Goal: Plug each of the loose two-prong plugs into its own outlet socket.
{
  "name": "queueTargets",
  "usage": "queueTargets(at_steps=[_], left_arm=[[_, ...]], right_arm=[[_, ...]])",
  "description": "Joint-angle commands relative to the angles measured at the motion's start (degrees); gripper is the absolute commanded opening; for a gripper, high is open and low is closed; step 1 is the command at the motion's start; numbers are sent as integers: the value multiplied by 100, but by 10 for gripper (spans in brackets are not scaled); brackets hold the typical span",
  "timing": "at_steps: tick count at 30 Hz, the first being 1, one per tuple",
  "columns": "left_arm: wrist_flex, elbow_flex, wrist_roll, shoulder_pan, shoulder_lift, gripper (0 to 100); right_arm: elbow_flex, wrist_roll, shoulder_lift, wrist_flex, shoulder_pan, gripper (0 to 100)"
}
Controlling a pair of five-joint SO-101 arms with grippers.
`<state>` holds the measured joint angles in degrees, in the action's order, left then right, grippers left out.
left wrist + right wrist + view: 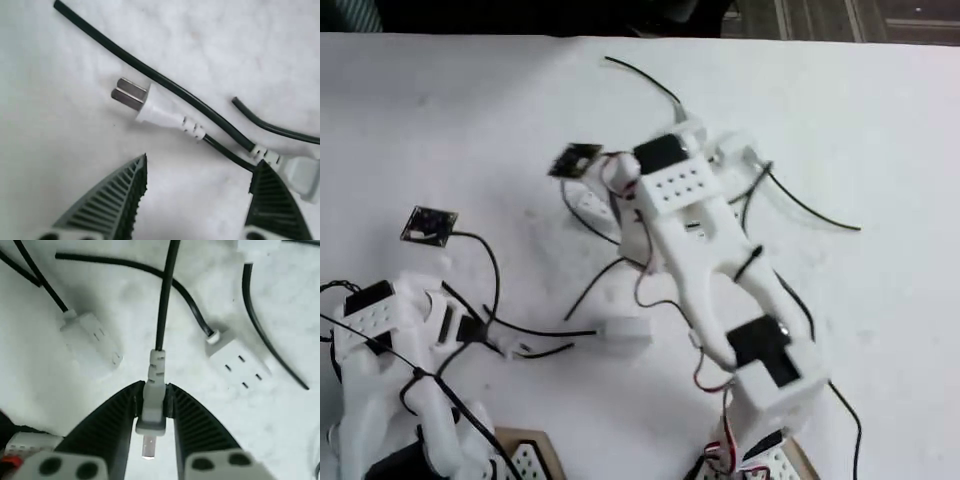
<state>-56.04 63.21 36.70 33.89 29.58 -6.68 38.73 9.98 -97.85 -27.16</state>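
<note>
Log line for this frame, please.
right gripper: shut on plug | left gripper: open near loose plug | outlet socket: empty

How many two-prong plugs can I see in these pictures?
2. The held plug is clamped in the right gripper; the loose plug lies on the table before the open left gripper. Others may be hidden under the arms.

High cam: we look steeply down on the table [880, 120] from well above its arm-side edge, w/ most of the top in shot. L & R wrist cams: we sit v. close over the table, facing down past the left gripper [202, 162] and right gripper [155, 386]. High & L views share the white plug [160, 110] on the table.
</note>
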Motion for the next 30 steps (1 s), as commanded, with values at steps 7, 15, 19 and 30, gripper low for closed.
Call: queueTargets(at_steps=[7, 15, 19, 30], left_arm=[[53, -26, -53, 40, 180, 328], [53, -26, -53, 40, 180, 328], [44, -26, -53, 40, 180, 328], [44, -26, -53, 40, 180, 328]], right_arm=[[1257, 26, -1209, 75, 1613, 17], [2057, 844, -1200, 268, 2633, 17], [2400, 1354, -1200, 268, 2870, 17], [3051, 1890, -242, 910, 2686, 18]])
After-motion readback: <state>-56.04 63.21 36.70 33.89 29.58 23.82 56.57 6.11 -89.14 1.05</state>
